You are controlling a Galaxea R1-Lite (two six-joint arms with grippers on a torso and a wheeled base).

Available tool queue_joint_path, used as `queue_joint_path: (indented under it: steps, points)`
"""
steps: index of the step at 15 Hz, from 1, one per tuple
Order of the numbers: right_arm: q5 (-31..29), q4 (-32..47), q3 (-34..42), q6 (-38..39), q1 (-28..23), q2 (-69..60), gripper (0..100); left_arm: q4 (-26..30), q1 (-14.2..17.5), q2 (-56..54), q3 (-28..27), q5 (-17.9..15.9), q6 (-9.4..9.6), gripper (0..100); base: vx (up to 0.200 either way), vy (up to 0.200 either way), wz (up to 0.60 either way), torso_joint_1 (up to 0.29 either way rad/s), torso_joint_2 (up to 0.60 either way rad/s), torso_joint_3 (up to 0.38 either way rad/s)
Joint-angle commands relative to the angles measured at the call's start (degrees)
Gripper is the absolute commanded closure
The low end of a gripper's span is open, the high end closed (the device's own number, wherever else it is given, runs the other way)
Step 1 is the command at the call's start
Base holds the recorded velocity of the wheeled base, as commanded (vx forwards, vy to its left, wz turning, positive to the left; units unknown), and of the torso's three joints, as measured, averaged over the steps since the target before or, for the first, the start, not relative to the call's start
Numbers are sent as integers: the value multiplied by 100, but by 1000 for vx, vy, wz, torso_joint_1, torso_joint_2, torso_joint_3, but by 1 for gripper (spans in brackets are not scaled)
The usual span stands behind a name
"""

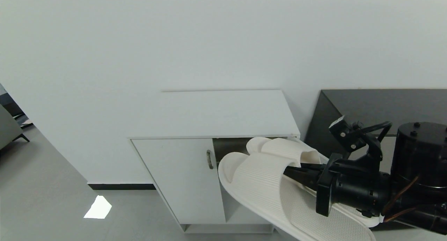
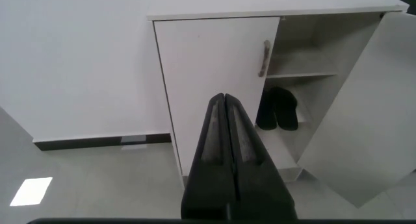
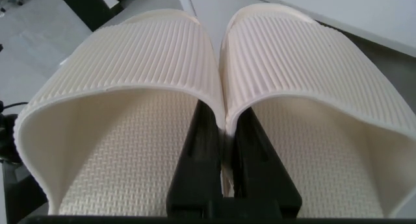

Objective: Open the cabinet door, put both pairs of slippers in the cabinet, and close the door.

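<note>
A pair of cream ribbed slippers (image 1: 258, 178) hangs in the air in front of the white cabinet (image 1: 223, 111), level with its open right half. My right gripper (image 3: 224, 130) is shut on the two inner walls of the slippers (image 3: 286, 62), with one finger inside each. A pair of black slippers (image 2: 278, 109) stands on a lower shelf inside the cabinet. The cabinet's right door (image 2: 367, 113) is swung wide open, while the left door (image 2: 214, 74) with its handle (image 2: 264, 58) is closed. My left gripper (image 2: 225, 130) is shut and empty, some way in front of the closed left door.
A dark, box-like piece of furniture stands against the wall right of the cabinet. A bright patch of light (image 1: 98, 207) lies on the grey floor at the left. A black baseboard (image 1: 120, 186) runs along the wall. An upper shelf (image 2: 302, 73) shows inside the cabinet.
</note>
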Motion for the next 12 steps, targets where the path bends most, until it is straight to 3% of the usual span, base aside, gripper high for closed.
queue_joint_path:
  steps: [1, 6, 12]
  points:
    - [6, -6, -2, 4, 7, 16, 100, 2, -5, 8, 0, 3, 2, 100, 0, 0, 0, 0, 0, 0]
    - [6, -138, 112, 4, 16, 33, 100, 2, -5, 8, 0, 3, 2, 100, 0, 0, 0, 0, 0, 0]
    - [138, -446, 244, -5, 16, 112, 100, 2, -5, 8, 0, -6, 2, 100, 0, 0, 0, -159, 345, 183]
